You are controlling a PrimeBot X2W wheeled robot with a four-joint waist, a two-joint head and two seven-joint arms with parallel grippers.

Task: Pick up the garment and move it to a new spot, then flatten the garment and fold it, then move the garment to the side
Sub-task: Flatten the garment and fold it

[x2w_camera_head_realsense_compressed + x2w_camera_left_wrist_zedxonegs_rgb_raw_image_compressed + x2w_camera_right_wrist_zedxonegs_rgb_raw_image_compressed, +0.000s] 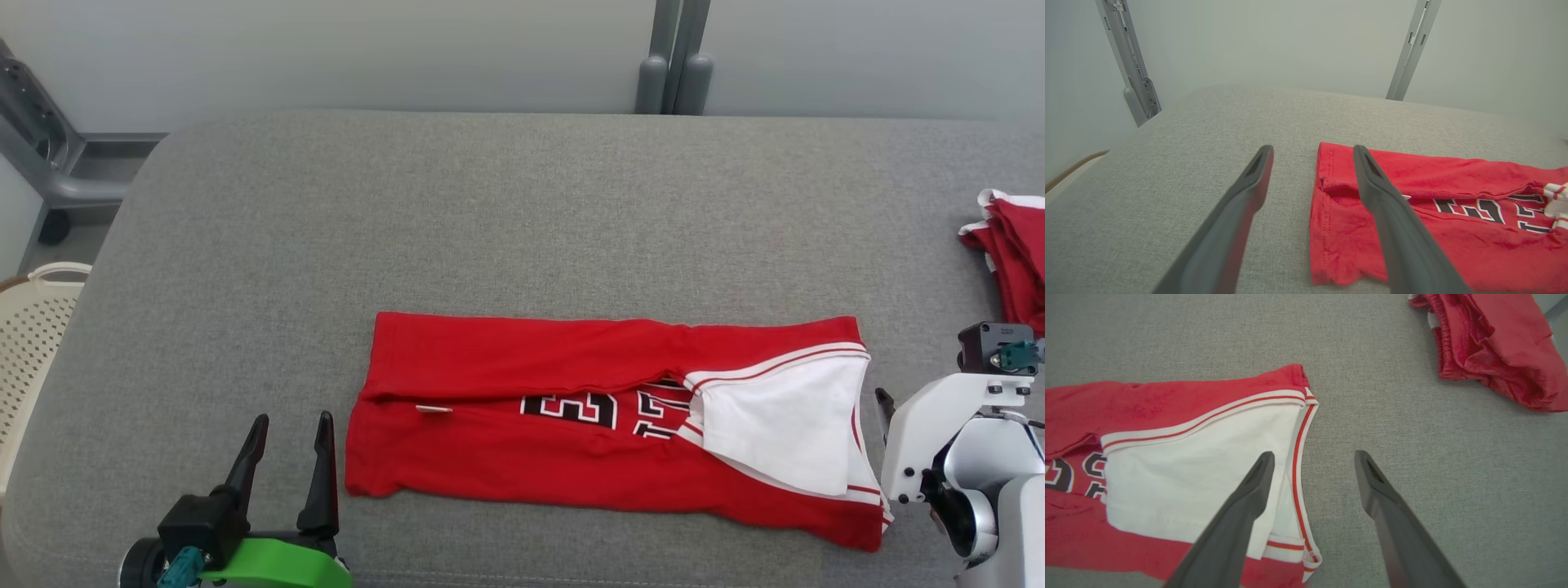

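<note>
The garment (490, 359) is lying on the near middle of a big grey soft table (522, 212), and the table is taking up most of the head view. The garment is a red shirt, sitting folded in a long strip that is running left to right. Its right end is showing a white part with red stripes, and black and white letters are peeking out in the middle. A cream basket (33, 343) with little holes is standing off the table's left side. A small heap of other red clothes (1016, 261) is sitting at the right edge, well apart from the shirt. The left gripper (293, 418) is waiting just beside the shirt's near left corner, spread wide and holding nothing. The right gripper (1314, 455) is hanging at the shirt's right end, also spread wide and holding nothing, with one finger over the white part and one over bare table.
</note>
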